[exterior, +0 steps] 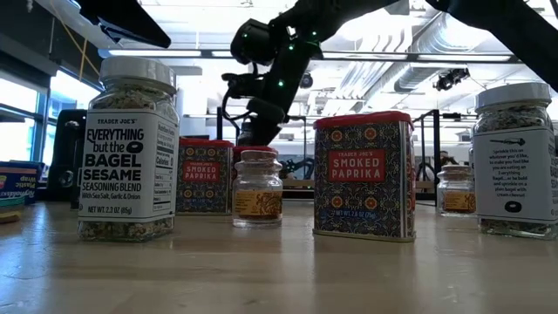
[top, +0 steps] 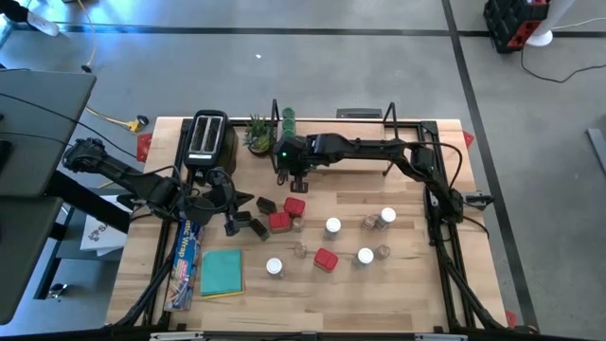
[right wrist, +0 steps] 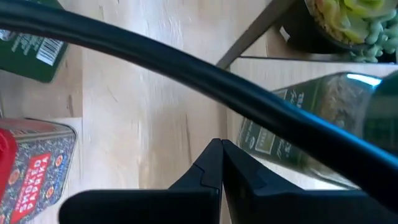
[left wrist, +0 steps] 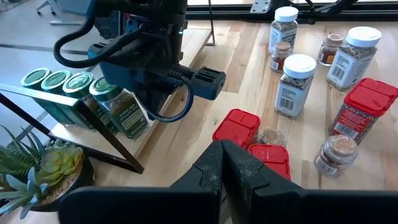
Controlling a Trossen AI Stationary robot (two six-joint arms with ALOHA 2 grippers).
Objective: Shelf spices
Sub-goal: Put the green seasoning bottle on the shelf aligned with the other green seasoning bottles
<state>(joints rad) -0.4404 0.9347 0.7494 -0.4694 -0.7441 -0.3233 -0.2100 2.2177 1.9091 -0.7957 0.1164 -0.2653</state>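
Several green-lidded jars (left wrist: 59, 84) stand in a row on the shelf (left wrist: 74, 134) at the table's far edge. My right gripper (right wrist: 221, 163) is shut with nothing between its fingers, slanting down at the shelf's left end (top: 287, 178), right beside the nearest green-lidded jar (right wrist: 298, 137). My left gripper (left wrist: 222, 163) is shut and empty above the table's left part (top: 244, 199). Red tins (top: 294, 206), white-lidded jars (top: 332, 226), dark tins (top: 258, 227) and tiny clear jars (top: 302, 249) stand on the table. My right gripper stands shut close beside the nearest green-lidded jar's side (right wrist: 261, 146). A black cable crosses in front, and I cannot tell whether a finger touches the jar.
A black toaster (top: 208, 135) and a small potted plant (top: 258, 135) stand left of the shelf. A flat teal pad (top: 222, 272) and a long wrap box (top: 185, 260) lie near the front left. Bare wood shows at the table's front right.
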